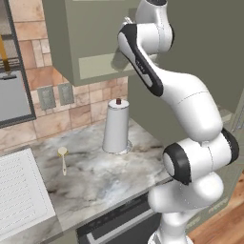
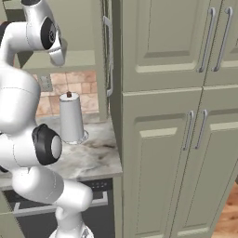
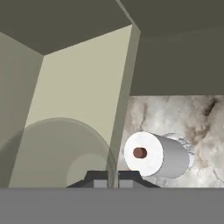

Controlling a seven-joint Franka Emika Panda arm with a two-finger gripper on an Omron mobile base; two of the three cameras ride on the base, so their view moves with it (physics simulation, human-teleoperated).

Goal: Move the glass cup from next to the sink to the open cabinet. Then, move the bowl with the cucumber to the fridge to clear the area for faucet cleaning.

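The arm (image 1: 190, 109) was raised, and its upper links reached to the open cabinet (image 1: 90, 43) above the counter (image 1: 95, 176).

In the hand view, the pincer (image 3: 113, 178) looked down into the cabinet. Its two dark fingertips (image 3: 97, 178) stood close together, with only a thin gap between them. A translucent round shape, apparently the cup (image 3: 57, 153), lay directly ahead of the tips and to their left, over the cabinet's pale floor. Whether the tips gripped the cup could not be determined.

The towel roll (image 3: 151, 154) appeared just right of the tips, seen from above with its brown core visible, standing on the marble counter (image 3: 175, 116) below the cabinet edge.

In the left base view, the roll (image 1: 116, 126) stood upright on the counter, well below the hand. A spoon (image 1: 63, 157) lay flat on the counter, farther from the hand than the roll, near a white ribbed drainboard (image 1: 21, 190). Two outlets (image 1: 55, 96) sat on the tiled wall under the cabinet.

In the right base view, tall closed cabinet doors (image 2: 186, 116) stood right of the arm (image 2: 23, 116).
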